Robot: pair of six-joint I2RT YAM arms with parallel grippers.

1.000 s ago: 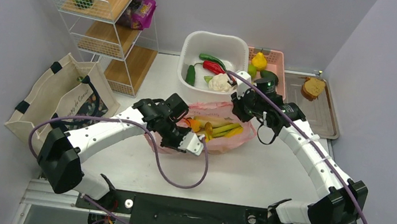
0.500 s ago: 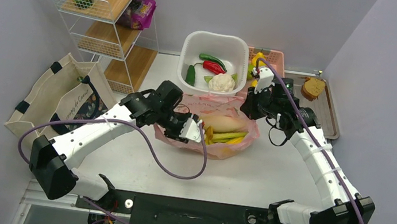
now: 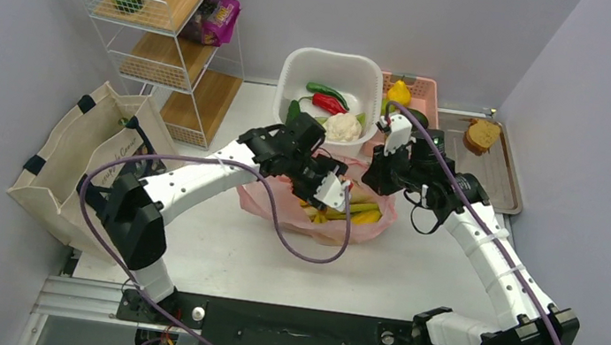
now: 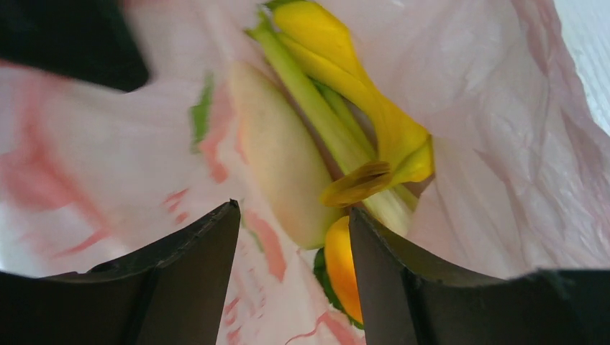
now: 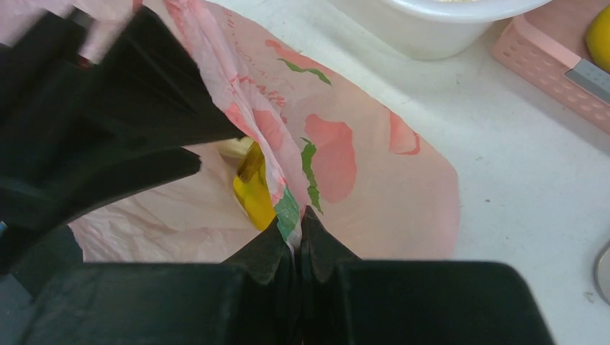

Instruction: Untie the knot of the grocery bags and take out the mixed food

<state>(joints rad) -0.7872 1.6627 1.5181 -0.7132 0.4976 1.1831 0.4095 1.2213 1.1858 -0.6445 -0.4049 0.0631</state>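
Pink bag (image 3: 266, 207) sits mid-bench (image 3: 211, 254) toward the far edge, just in front of the white tub (image 3: 291, 68), mouth open. Left end effector (image 4: 293, 215) is over the opening with fingers spread, nothing gripped. Directly between and beyond its tips are the pale radish (image 4: 277, 154), green stalk (image 4: 316, 118), bananas (image 4: 334, 50) and an orange fruit (image 4: 342, 266), all inside the bag. Whether the tips touch the food: cannot tell. Right end effector (image 5: 296, 224) has its fingers pressed together, pinching the bag's rim on the right side and holding the film up. Canvas tote (image 3: 73, 151) is at the left edge of the bench, right beside the left arm.
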